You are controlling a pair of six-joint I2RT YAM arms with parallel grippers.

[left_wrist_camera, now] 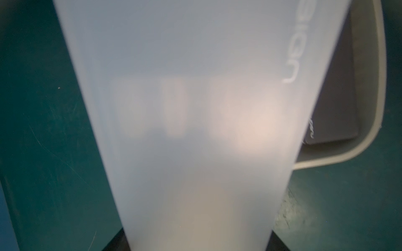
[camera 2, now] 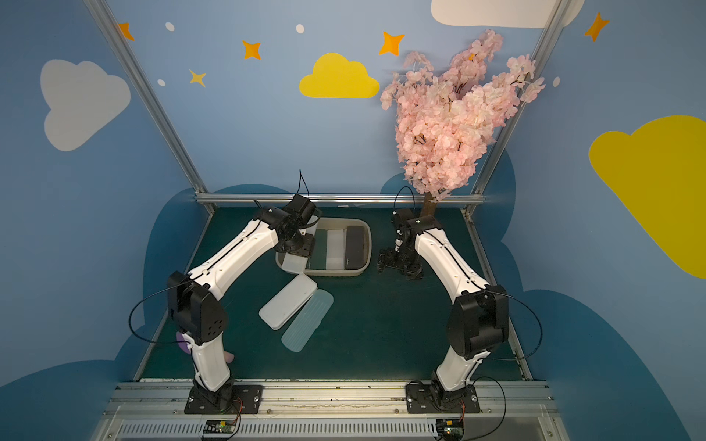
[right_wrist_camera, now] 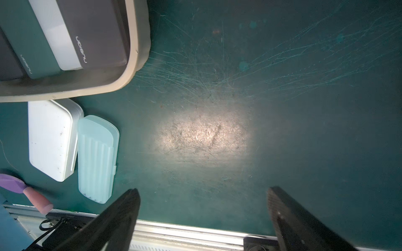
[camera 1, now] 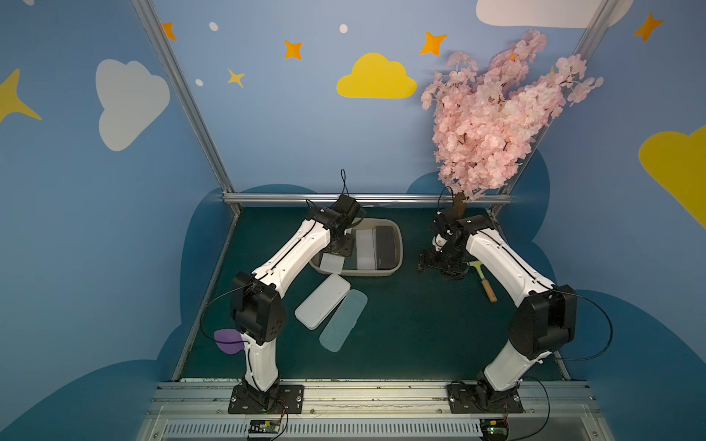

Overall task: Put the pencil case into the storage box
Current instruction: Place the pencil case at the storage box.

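Left gripper is pinching the frosted pencil case. Fingertips are hidden behind it in the left wrist view, so the exact hold point can't be read. Right gripper is spread wide and empty over bare mat.

Near to far:
- **By the left arm base:** purple and pink tool, not relevant.
- **Mid-mat:** white case and ribbed pale-green case lie flat side by side, both outside the box.
- **Storage box:** dark case, teal case, pale case and dark grey case lie flat inside in a row.
- **Held case:** it sits over the box's near left corner, tilted, with its near end sticking out past the rim. Can't tell if it touches the rim. Not yet down inside.
- **Right of the box:** the right gripper, then a small hammer partly under the right arm.
- **Far corner:** blossom tree.

Handling, judged: a hard hollow plastic shell, light and stiff, with smooth frosted skin that is likely slippery in the pads. It is long, so an end grip lets it swing or twist. Best hold is across the narrow width near mid-length with a moderate squeeze, since the lid could pop or the shell flex. No free slot shows beside the teal case, as another dark case lies on its left. The case needs levelling before release.
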